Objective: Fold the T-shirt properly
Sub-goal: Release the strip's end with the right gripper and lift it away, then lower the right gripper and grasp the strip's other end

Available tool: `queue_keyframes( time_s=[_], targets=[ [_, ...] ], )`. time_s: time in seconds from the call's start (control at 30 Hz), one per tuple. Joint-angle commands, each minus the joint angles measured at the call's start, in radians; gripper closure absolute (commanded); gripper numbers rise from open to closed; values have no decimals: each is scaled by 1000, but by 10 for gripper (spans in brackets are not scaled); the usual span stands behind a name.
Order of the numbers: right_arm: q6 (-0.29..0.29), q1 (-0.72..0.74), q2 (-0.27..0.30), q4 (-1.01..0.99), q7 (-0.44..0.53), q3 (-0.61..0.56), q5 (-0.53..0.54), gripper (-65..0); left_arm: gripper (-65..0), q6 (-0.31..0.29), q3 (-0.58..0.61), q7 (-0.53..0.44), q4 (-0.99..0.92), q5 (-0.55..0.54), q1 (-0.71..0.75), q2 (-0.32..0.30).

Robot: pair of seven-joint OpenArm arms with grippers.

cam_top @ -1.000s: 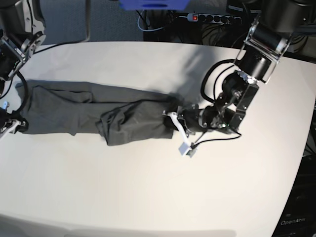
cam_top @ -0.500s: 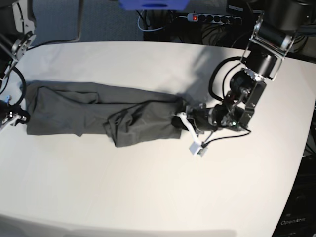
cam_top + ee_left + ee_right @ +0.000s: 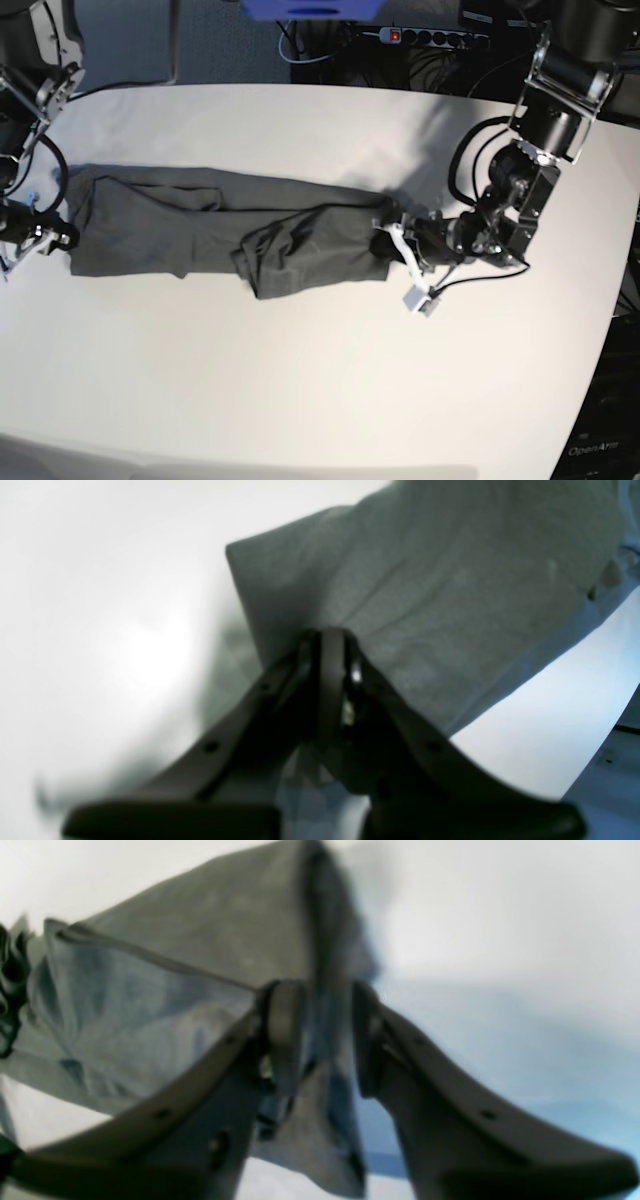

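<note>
The T-shirt [image 3: 220, 225] lies stretched in a long band across the middle of the white table [image 3: 320, 400] in the base view, running from the left edge of the frame toward the centre right, with a bunched, folded-over lump of cloth near its middle. At the right end of the band the left gripper [image 3: 385, 243] has its jaws pressed together on the cloth edge; the left wrist view shows the two fingers meeting in the centre of the frame with grey fabric [image 3: 400, 580] pinched between them and spreading toward the upper right. At the far left of the base view the right gripper [image 3: 55, 238] sits at the other end of the shirt. In the right wrist view its fingers [image 3: 282, 1015] stand a little apart in the middle of the frame, with a blurred fold of the shirt [image 3: 175, 965] running down between them; whether they grip that fold or merely straddle it cannot be told. A power strip [image 3: 430, 36] lies on the floor beyond the table, at the top of the base view
</note>
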Motion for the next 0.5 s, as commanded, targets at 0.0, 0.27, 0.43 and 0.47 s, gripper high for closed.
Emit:
queue_keyframes(
  time_s=[0.0, 0.27, 0.43, 0.47],
  targets=[
    [3, 22, 23, 17, 14, 7, 19, -236, -20, 59, 6, 115, -26, 135, 21, -22],
    [3, -6, 9, 17, 45, 8, 20, -367, -20, 59, 6, 113, -23, 135, 21, -24],
    [3, -7, 11, 16, 49, 8, 19, -367, -20, 59, 6, 115, -25, 135, 21, -24],
    [3, -7, 11, 16, 48, 8, 19, -367, -20, 59, 6, 115, -23, 135, 21, -24]
  ],
)
